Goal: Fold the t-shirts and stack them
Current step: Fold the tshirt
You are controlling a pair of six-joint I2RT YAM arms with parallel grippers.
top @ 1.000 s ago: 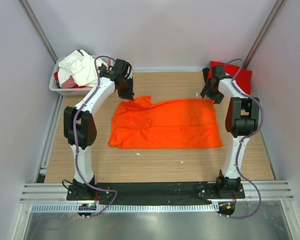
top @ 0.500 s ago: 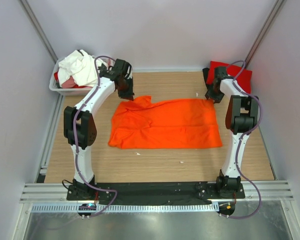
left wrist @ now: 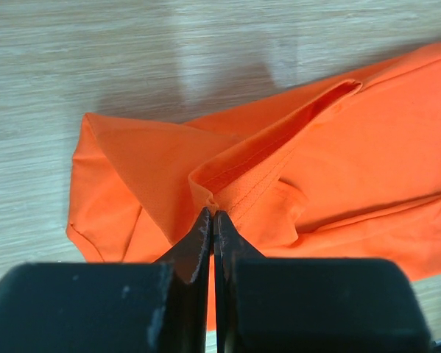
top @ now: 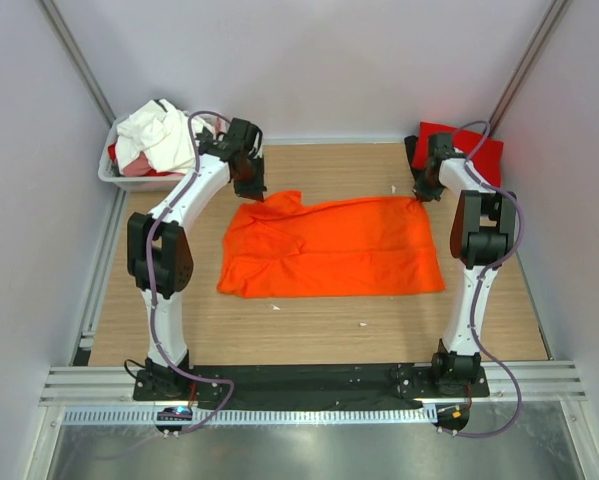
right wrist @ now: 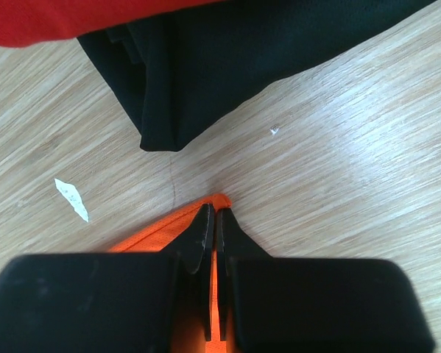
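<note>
The bright orange t-shirt (top: 329,245) lies spread flat across the middle of the table. My left gripper (top: 252,189) is at its far left corner, shut on a raised fold of the orange cloth (left wrist: 227,184); its fingertips (left wrist: 212,214) pinch the hem. At the shirt's far right corner, my right gripper (top: 422,193) is shut on the orange corner (right wrist: 219,199), jaws (right wrist: 213,211) pressed together on the cloth. A folded red t-shirt (top: 476,150) lies on a folded black one (right wrist: 205,59) at the back right.
A white tub (top: 109,172) at the back left holds crumpled white shirts (top: 154,135). Small white scraps (right wrist: 71,198) lie on the wood. Grey walls close in the table on the left, right and back.
My right gripper has gone from open to shut on the orange shirt's far right corner, shifting slightly towards it. The left gripper keeps its hold and has not moved.
</note>
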